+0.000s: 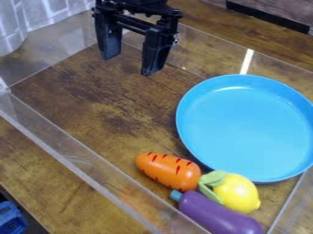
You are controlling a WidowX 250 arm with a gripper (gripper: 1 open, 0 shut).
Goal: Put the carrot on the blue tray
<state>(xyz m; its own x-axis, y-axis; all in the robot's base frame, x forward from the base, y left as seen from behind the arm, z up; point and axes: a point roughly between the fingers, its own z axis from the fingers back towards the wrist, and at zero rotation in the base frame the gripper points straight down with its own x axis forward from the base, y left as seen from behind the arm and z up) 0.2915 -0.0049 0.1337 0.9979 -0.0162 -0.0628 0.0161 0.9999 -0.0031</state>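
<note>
Hanging in the upper middle of the frame, the gripper (132, 57) points down over the wooden table (98, 110) with its two dark fingers (156, 55) spread wide and nothing between them. It sits well apart from every toy, above bare, worn wood in the upper part of the picture.

Lower down and to the right lies the blue tray (244, 128), a large round light-blue plate with a shallow raised rim, filling much of the right side of the frame. Its inside holds nothing.

Just below the tray's lower left edge rests the carrot (167, 170), glossy orange with thin dark stripes, lying on its side on the wood, not on the tray. Its wider end points toward the lower right, where a small green leaf shows. Right beside that end sits a yellow lemon (232, 193), close against the tray's lower rim. A purple eggplant (218, 217) lies at the bottom edge of the frame, just under the lemon and near the carrot's wider end.

Clear plastic walls (73, 155) run around the work area, one crossing diagonally along the lower left.
</note>
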